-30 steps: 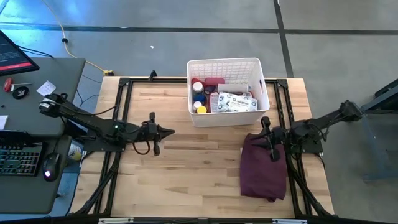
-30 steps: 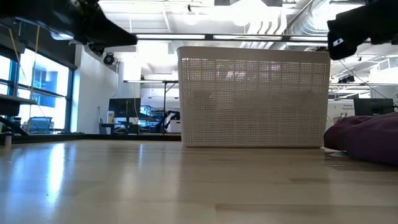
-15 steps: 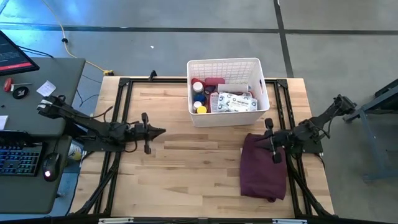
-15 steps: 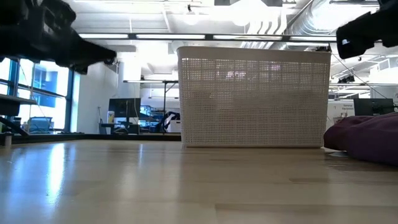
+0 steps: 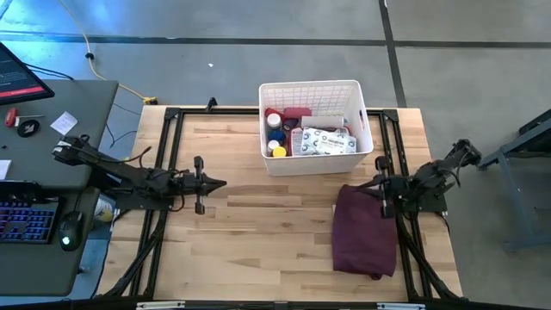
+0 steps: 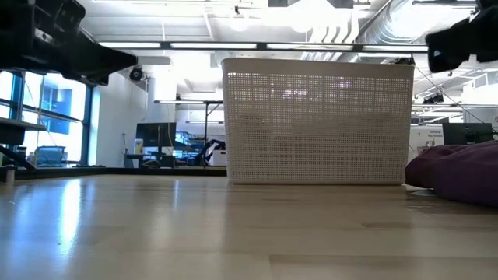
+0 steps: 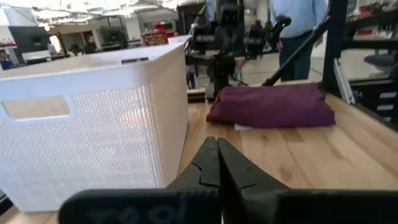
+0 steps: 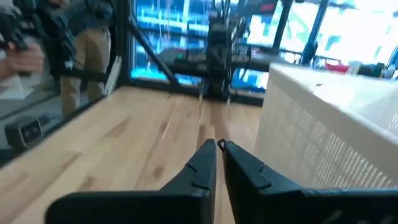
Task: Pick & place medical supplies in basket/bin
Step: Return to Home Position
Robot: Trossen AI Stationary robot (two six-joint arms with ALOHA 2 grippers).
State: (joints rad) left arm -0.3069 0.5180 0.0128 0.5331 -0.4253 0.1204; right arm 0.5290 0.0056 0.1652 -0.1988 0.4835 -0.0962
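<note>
Your left pincer (image 5: 220, 182) and right pincer (image 5: 375, 184) have drawn back from the basket (image 5: 357, 90), both closed and empty. The supplies (image 5: 323, 140) lie inside it, beyond and between the tips. Packing looks done.

Lighting: bright, even, from overhead. Low view: ceiling strip lights (image 6: 233, 45) across upper frame, shining through the basket (image 6: 317, 132) lattice; pale sheen on tabletop (image 6: 70, 210), lower left. Right wrist view: windows (image 8: 180, 37) glare, upper frame.
</note>
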